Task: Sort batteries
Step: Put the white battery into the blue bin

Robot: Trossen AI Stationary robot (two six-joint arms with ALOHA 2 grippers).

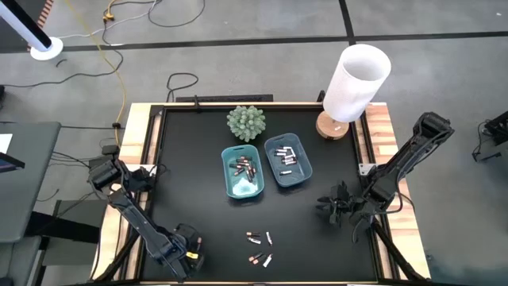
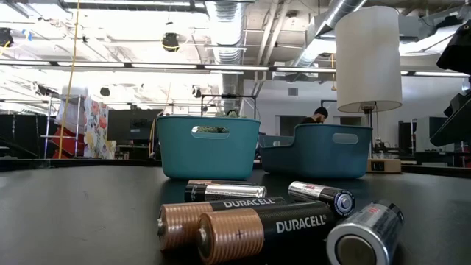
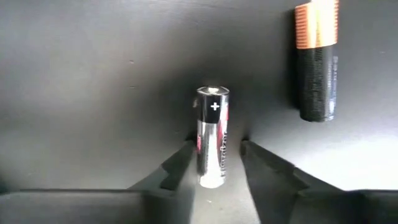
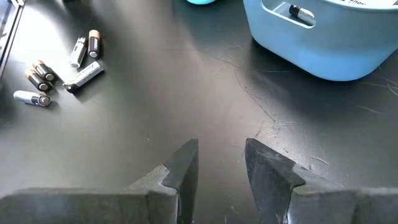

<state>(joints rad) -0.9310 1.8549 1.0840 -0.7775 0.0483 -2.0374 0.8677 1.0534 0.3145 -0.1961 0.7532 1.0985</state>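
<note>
Currently, per the frames:
Left gripper [image 3: 217, 163]: low at the table's front-left; fingers open around a silver battery [image 3: 212, 134], plus end pointing away from the wrist.
Neighbour: a copper-top battery [image 3: 317, 59] lies on the black table [image 1: 190, 159] near the silver one, not touching it.
Right gripper [image 4: 221, 163]: over bare table at the right side, fingers apart, nothing between them.
Loose batteries [image 1: 260, 247]: small cluster at front centre, dark copper-ended and silvery ones mixed.
Left tray [image 1: 227, 163]: holds mostly dark batteries.
Right tray [image 1: 305, 171]: just beside it, holds silvery ones.
Background: plant [image 1: 245, 122] behind the trays, white lamp [image 1: 355, 79] at the back-right corner.
</note>
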